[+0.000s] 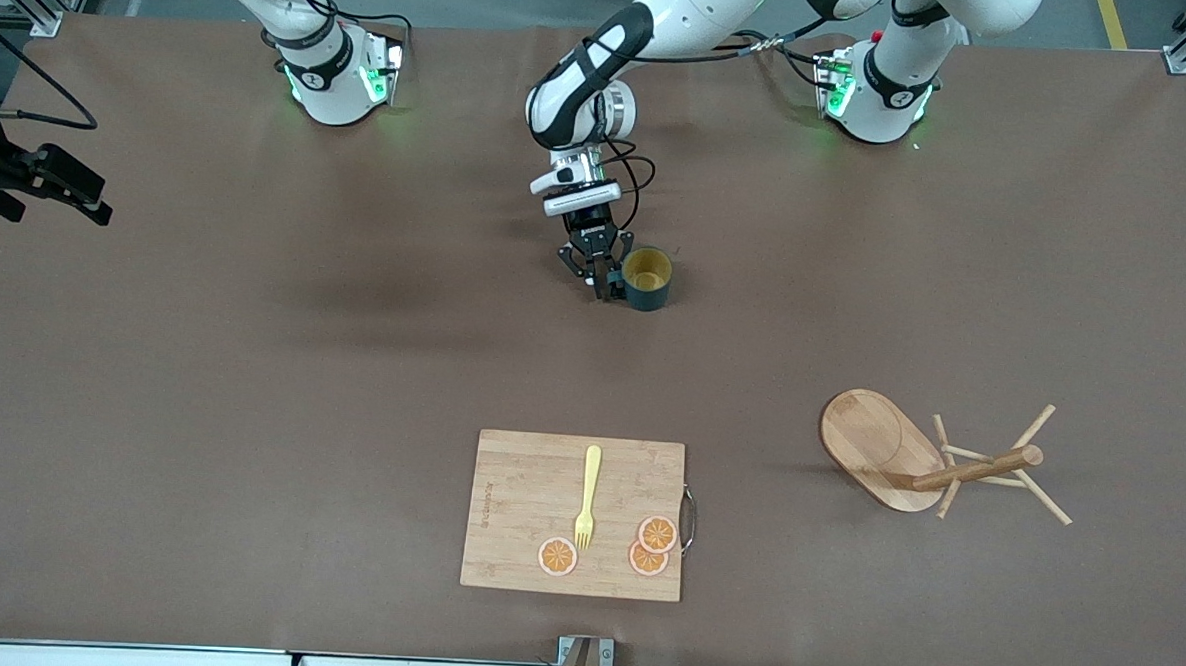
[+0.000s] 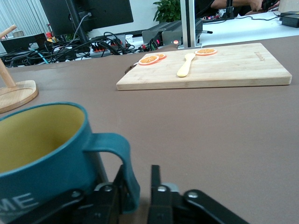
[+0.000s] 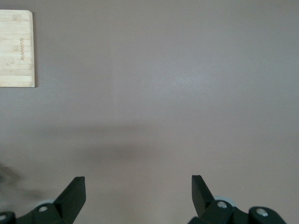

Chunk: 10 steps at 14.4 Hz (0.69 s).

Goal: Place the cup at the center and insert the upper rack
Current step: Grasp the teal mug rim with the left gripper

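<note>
The dark teal cup [image 1: 647, 278] stands upright on the brown table near its middle, yellowish inside. In the left wrist view the cup [image 2: 42, 154] fills the near corner. My left gripper [image 1: 607, 286] is low at the cup's handle. Its fingers straddle the handle [image 2: 122, 158] with a gap on one side, and it is closing [image 2: 138, 175]. The wooden mug tree [image 1: 977, 468] stands upright toward the left arm's end, nearer the front camera; its oval base [image 2: 14, 95] shows in the left wrist view. My right gripper [image 1: 58, 212] waits open, high over the right arm's end [image 3: 138, 182].
A rectangular wooden cutting board [image 1: 524, 530] lies near the front edge with a yellow fork [image 1: 588, 498] and three orange slices [image 1: 557, 556] on it. It also shows in the left wrist view [image 2: 233, 70] and a corner of it in the right wrist view [image 3: 16, 46].
</note>
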Available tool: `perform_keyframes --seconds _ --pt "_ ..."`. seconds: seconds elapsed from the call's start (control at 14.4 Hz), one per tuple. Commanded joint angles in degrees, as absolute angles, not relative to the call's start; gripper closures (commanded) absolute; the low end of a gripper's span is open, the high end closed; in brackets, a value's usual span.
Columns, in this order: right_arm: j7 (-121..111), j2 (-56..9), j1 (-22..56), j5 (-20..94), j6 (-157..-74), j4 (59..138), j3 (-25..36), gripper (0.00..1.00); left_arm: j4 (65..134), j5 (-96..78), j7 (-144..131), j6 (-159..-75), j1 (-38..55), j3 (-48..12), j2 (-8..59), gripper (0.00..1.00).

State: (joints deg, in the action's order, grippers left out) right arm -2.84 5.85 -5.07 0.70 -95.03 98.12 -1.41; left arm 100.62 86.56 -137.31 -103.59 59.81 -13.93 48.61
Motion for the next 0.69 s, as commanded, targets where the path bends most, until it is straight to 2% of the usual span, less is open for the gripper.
perform_keyframes --seconds 0.0,0.07,0.35,0.62 --pt "-2.9 6.9 -4.9 -0.5 -95.4 98.7 -1.4 0.0 99.4 84.6 -136.8 -103.8 59.6 -13.8 48.8 0.96" --pt "-2.8 6.9 -4.9 -0.5 -95.5 98.7 -1.4 0.0 99.1 84.2 -136.6 -104.1 59.4 -13.8 48.7 0.99" --pt "-2.8 6.9 -5.3 0.2 -95.5 98.6 -1.2 0.0 97.2 79.5 -131.7 -105.7 58.3 -14.1 47.6 0.99" --pt "-2.9 6.9 -5.1 0.0 -94.7 98.5 -1.1 0.0 89.7 66.5 -117.4 -105.7 56.0 -14.5 45.1 1.0"
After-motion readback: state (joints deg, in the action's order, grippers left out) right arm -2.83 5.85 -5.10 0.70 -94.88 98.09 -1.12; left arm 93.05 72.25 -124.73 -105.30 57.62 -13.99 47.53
